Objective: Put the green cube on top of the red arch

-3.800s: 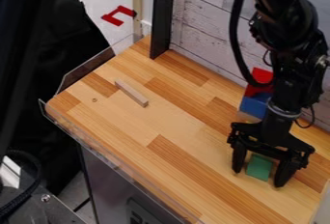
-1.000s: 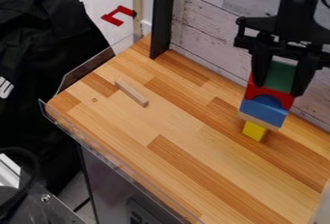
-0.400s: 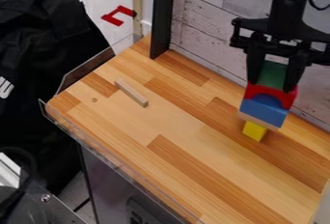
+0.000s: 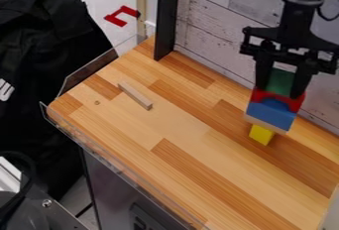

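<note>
Item under check: the green cube (image 4: 280,81). It lies directly between the jaws of the gripper (image 4: 279,92), with no sideways offset noted. The jaws are clamped on it, one against each side. The cube has no long axis of its own; the line along which the jaws close runs with the length of the red arch (image 4: 270,95), sloping slightly down to the right in the camera view.

The cube is in line above the arch's crown and appears to meet it; whether its weight is borne there cannot be determined. The arch sits over the blue block (image 4: 268,114), with a yellow block (image 4: 261,134) lower in the stack, on the table (image 4: 172,125).

Assessment: placement is nearly complete, with release outstanding. The jaws should part evenly along the arch's length, then lift straight up. Hazard noted: the fingertips hang close to the arch's ends, so uneven opening could shift it
</note>
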`<state>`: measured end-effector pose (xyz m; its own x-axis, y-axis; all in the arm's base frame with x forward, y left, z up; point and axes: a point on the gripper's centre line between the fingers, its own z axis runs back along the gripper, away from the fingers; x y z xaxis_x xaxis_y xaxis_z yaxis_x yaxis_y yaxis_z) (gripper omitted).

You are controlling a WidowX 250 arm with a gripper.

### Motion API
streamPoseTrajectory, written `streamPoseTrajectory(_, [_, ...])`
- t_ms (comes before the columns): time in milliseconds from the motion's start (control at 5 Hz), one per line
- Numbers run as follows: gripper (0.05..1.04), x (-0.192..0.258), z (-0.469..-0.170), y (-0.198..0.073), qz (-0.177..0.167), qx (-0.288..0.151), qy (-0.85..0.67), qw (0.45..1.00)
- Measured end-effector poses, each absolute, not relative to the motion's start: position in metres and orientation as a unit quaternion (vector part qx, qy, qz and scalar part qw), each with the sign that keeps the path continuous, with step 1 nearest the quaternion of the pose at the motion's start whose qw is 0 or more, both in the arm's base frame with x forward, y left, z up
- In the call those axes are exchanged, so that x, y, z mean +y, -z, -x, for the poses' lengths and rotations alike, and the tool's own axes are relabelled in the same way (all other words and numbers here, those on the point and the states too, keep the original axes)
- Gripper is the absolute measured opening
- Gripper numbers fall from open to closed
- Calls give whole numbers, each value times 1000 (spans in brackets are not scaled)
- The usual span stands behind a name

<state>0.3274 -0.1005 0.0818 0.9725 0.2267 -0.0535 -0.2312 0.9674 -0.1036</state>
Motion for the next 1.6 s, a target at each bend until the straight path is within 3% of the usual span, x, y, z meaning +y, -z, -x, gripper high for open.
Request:
streamPoseTrajectory(800, [545,-103,-338,-74,56,17,-133,989])
streamPoseTrajectory(1000, [613,-103,-338,-74,58,18,-134,989])
streamPoseTrajectory(1200, [905,-99,-337,-76,59,28,-137,988])
streamPoseTrajectory(1400, [1001,-95,-338,-76,73,34,-154,985])
streamPoseTrajectory(1600, [1000,-92,-336,-86,90,30,-167,981])
